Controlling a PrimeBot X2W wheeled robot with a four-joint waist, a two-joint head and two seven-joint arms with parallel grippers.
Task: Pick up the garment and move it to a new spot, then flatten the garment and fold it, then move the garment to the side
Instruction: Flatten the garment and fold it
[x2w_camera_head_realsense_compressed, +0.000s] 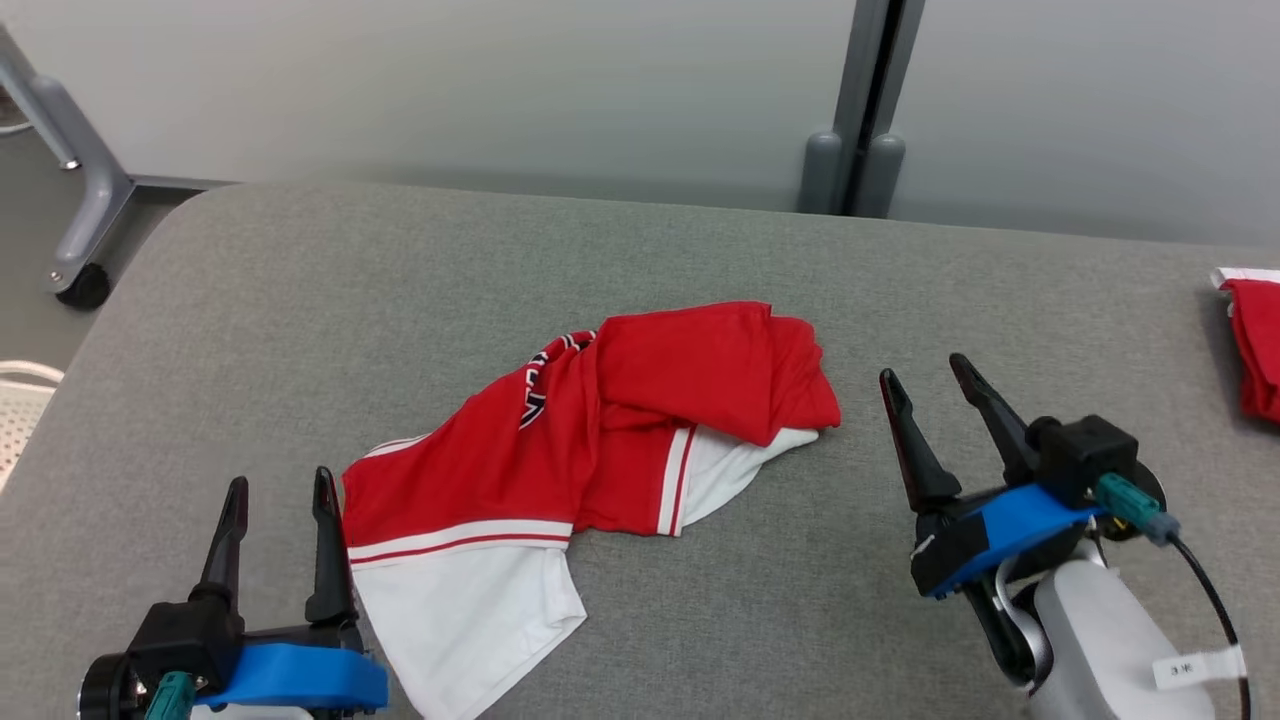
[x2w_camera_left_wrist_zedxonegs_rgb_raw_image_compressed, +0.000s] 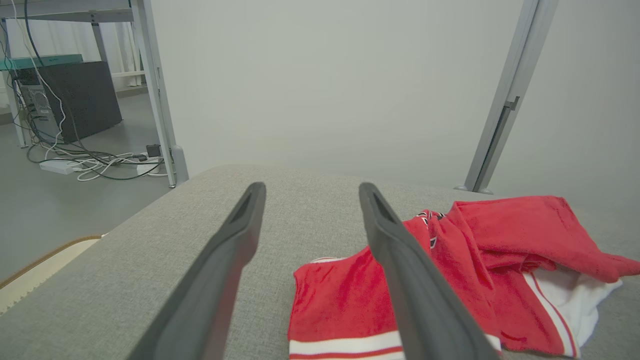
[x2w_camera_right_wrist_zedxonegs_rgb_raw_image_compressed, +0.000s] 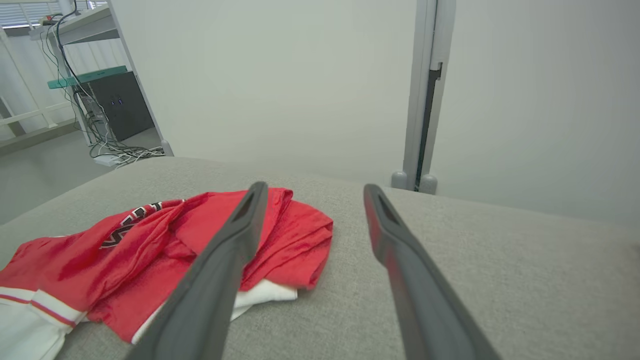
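Head view: you see the garment (x2w_camera_head_realsense_compressed: 600, 430), a red and white jersey, crumpled across the middle of the grey table (x2w_camera_head_realsense_compressed: 250, 300), its white hem trailing toward the lower centre of the frame.
Left gripper (x2w_camera_head_realsense_compressed: 280, 481): lower left of the frame, fingers spread wide and empty, just beside the striped edge; it looks staged there so you can take that near end.
Right gripper (x2w_camera_head_realsense_compressed: 924, 370): right of centre, fingers apart and holding nothing, just off the bunched red end, likely set to flank the cloth.
Left wrist view: one finger overlaps the red panel; whether it touches, you cannot tell.
Stage: pick-up not yet begun, by my reading.
Watch: another red cloth (x2w_camera_head_realsense_compressed: 1255, 345) lies at the right edge; keep your new spot away from it.
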